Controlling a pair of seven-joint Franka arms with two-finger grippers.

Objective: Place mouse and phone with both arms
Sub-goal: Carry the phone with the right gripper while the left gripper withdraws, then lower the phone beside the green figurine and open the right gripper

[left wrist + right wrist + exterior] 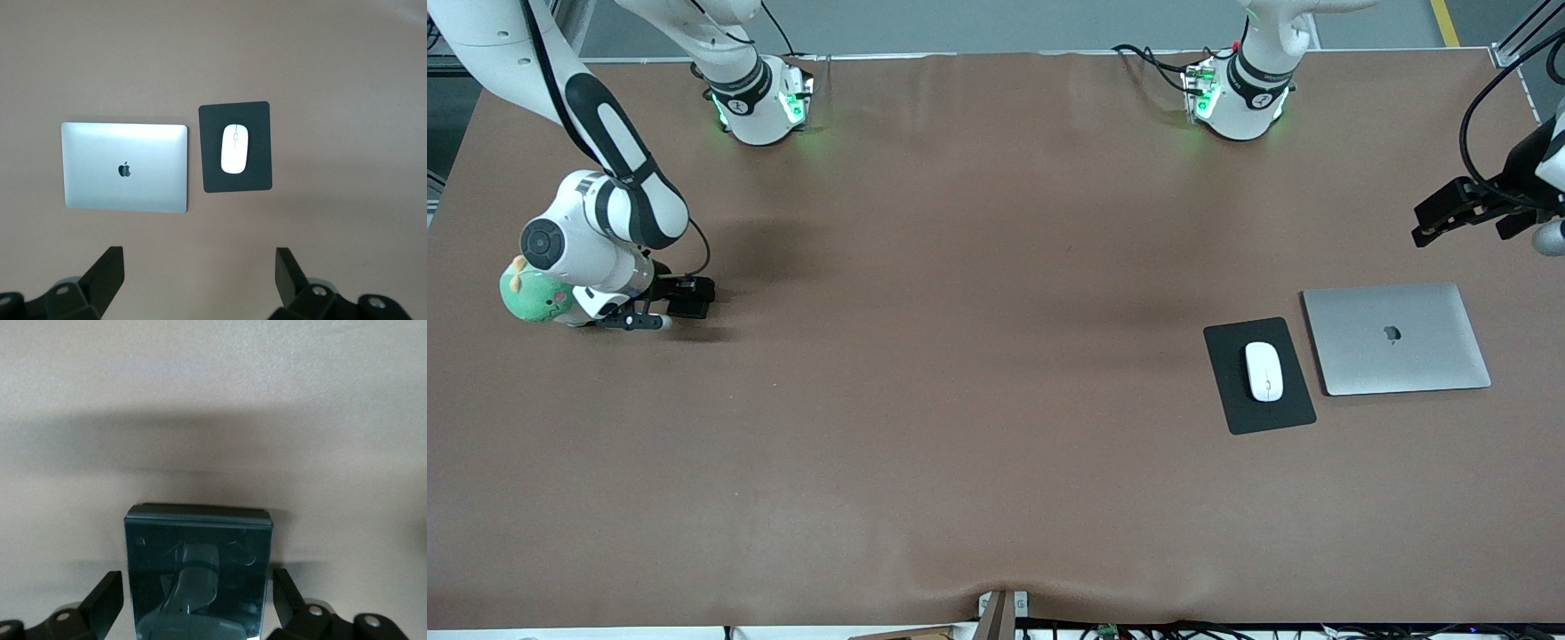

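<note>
The phone (198, 577) lay flat on the tabletop (960, 400) at the right arm's end, between the open, no-longer-touching fingers of the right gripper (197, 603), so the phone had just been set down; moving away comes next. The left gripper (197, 280) hung open and empty, well above the mouse (234, 149) on its black mat (213, 173) beside the laptop (125, 167).

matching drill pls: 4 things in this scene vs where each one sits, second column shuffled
Things:
1. mouse
2. phone
3. laptop
4. left tool

Places:
A. between the right tool's fingers, at the right arm's end of the table
B. on the black mat
C. in the air, fingers spread, above the table beside the laptop
D. shut, flat on the table beside the mat

Pairs: 1-B, 2-A, 3-D, 4-C
</note>
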